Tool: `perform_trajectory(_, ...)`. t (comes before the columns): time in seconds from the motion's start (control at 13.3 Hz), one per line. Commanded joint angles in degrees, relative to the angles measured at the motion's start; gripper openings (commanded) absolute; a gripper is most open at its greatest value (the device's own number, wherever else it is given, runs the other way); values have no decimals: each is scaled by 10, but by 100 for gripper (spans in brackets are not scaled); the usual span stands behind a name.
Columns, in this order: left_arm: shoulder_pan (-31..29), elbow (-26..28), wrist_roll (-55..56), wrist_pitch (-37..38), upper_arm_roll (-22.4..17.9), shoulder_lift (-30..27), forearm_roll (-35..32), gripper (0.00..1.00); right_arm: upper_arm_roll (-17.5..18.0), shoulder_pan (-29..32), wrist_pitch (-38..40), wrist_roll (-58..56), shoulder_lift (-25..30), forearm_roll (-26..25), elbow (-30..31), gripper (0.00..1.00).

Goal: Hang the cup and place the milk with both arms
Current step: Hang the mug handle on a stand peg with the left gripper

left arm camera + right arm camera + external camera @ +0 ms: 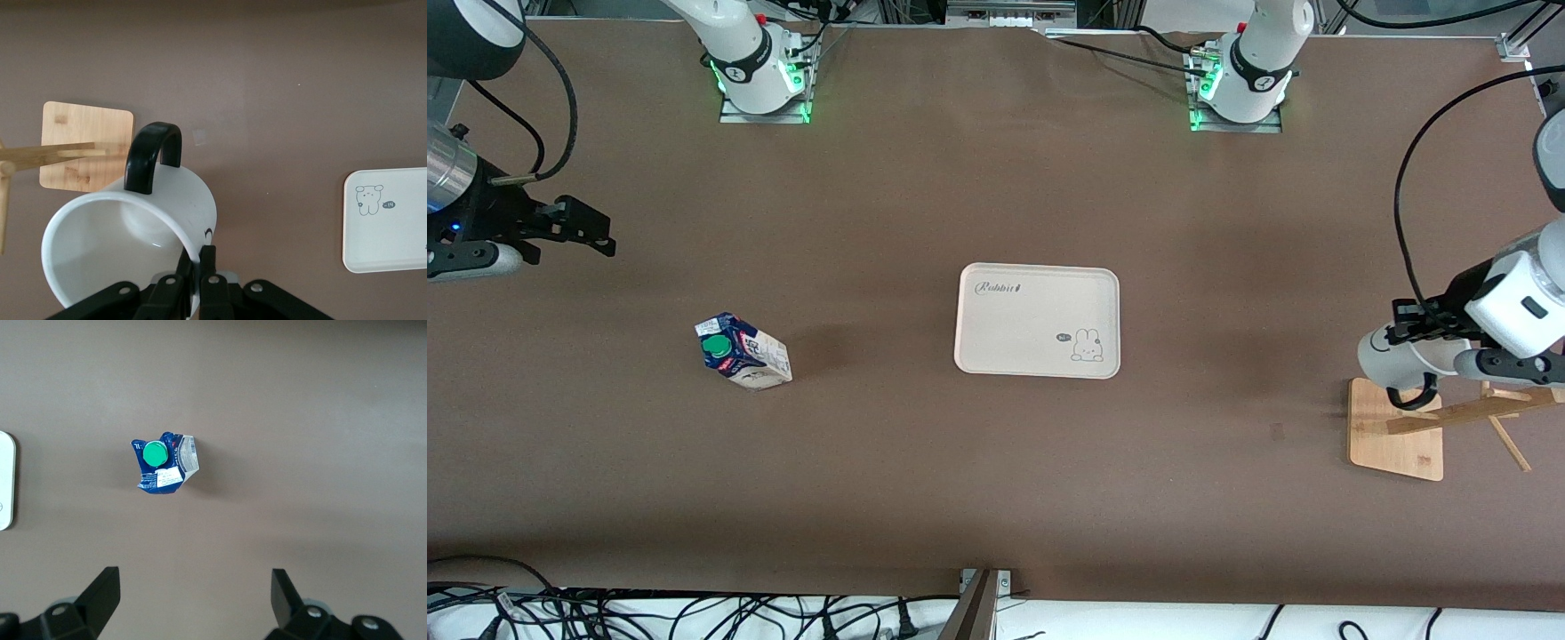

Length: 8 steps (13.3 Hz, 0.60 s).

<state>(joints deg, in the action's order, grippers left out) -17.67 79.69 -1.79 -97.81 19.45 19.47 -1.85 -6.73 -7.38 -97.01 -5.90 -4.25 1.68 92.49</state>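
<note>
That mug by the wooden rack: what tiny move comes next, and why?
Probably the left hand, gripping the mug by its rim, eases its black handle toward the rack's wooden peg; the loop sits just beside the peg, not yet over it.

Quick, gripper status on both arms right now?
Left gripper: closed on the rim of the cup, over the wooden rack.
Right gripper: open, holding nothing, up above the milk.

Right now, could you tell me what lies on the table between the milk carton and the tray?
Nothing: the front view shows only bare brown table between the milk carton and the tray.
</note>
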Motion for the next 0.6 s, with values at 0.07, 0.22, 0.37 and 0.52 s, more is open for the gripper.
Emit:
perform_trajectory(0.07, -37, -16, -34, 30, 7, 8, 27, 0, 7, 13, -20, -8, -1, 0, 1, 100)
perform_trajectory(0.22, -40, -17, -34, 52, 6, 7, 24, 0, 7, 13, -15, -8, -1, -1, 2, 100)
perform_trajectory(0.37, -47, -29, -35, 56, 5, 7, 22, 0, 7, 13, -18, -8, -1, -1, 2, 100)
perform_trajectory(0.52, -45, -55, -33, 62, 4, 15, 19, 0, 7, 12, -19, -8, -1, -2, 2, 100)
